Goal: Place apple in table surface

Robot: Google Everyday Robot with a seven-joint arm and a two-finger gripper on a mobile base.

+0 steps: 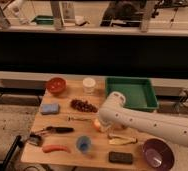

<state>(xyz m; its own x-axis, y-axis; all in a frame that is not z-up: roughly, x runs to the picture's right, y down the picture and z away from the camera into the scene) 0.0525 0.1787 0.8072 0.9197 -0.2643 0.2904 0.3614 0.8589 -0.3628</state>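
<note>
The apple (95, 124) is a small orange-yellow fruit lying near the middle of the light tan table surface (67, 160). Only its left side shows past the white arm. My gripper (101, 125) is at the end of that arm, which reaches in from the right, and it sits right down on the apple, mostly covered by the round white wrist (114, 105). Whether the apple rests on the wood or is lifted off it cannot be seen.
A green tray (132, 93) stands at the back right, beside a white cup (89, 85) and a red-brown bowl (56, 85). Around the apple lie dark grapes (83, 105), a blue sponge (49, 108), a carrot (56, 148), a blue cup (83, 144), a banana (122, 140), a black block (121, 157) and a purple bowl (158, 153).
</note>
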